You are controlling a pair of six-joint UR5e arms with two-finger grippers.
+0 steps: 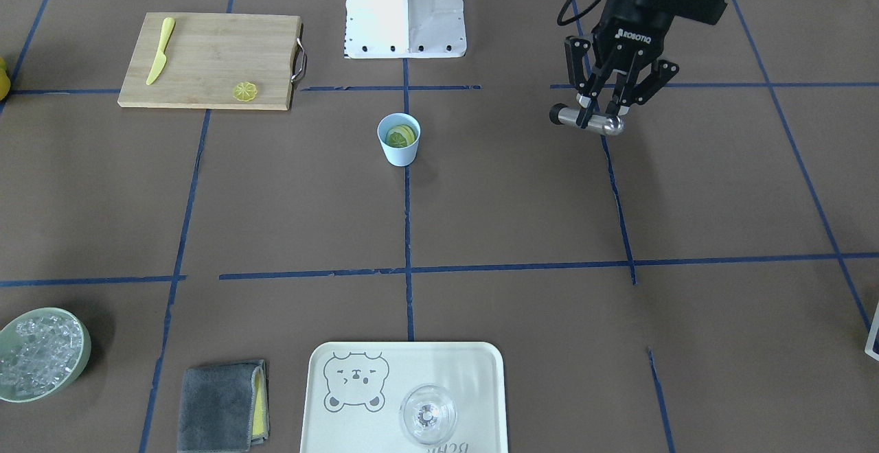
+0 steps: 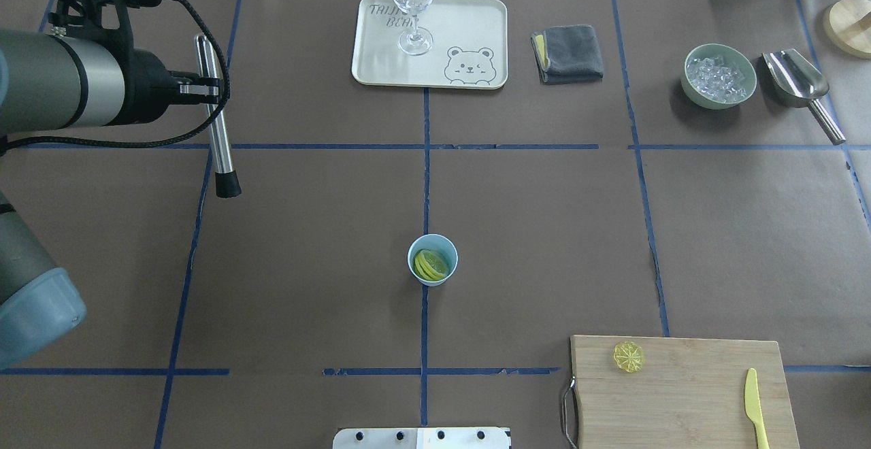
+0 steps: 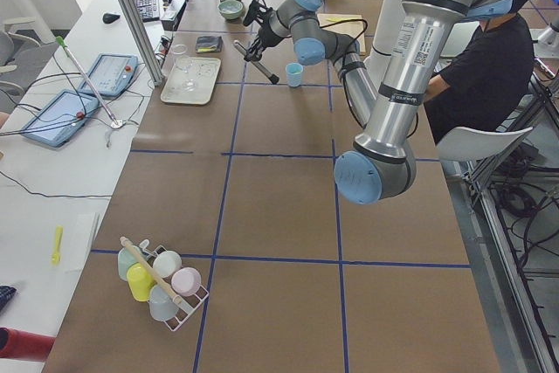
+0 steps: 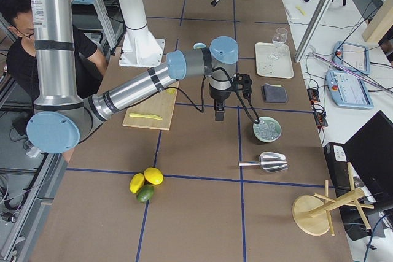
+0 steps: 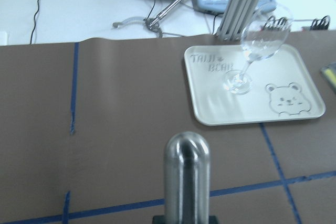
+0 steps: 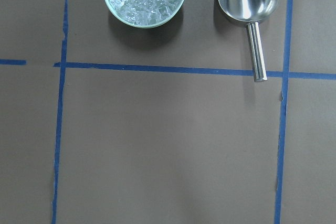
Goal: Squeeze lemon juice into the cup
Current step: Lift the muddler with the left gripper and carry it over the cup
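Observation:
The light-blue cup [image 1: 398, 143] stands upright near the table's middle; it also shows in the overhead view [image 2: 433, 260]. The green lemon piece [image 1: 400, 136] lies inside it, cut face up [image 2: 431, 265]. My left gripper [image 1: 596, 115] is well off to the cup's side, above the table, and is shut on a steel rod with a black tip [image 2: 216, 122]. The rod's rounded end [image 5: 187, 174] fills the bottom of the left wrist view. My right gripper [image 4: 219, 111] hangs over the table near the ice bowl, and I cannot tell whether it is open.
A wooden cutting board [image 1: 206, 62] holds a flat yellow slice [image 1: 245, 91] and a yellow knife [image 1: 160, 50]. A green bowl of ice [image 2: 720, 85] and a steel scoop [image 2: 796, 81] lie at one end. A tray [image 2: 381, 61] bears a clear glass [image 2: 412, 0], with a grey cloth [image 2: 568, 53] beside it.

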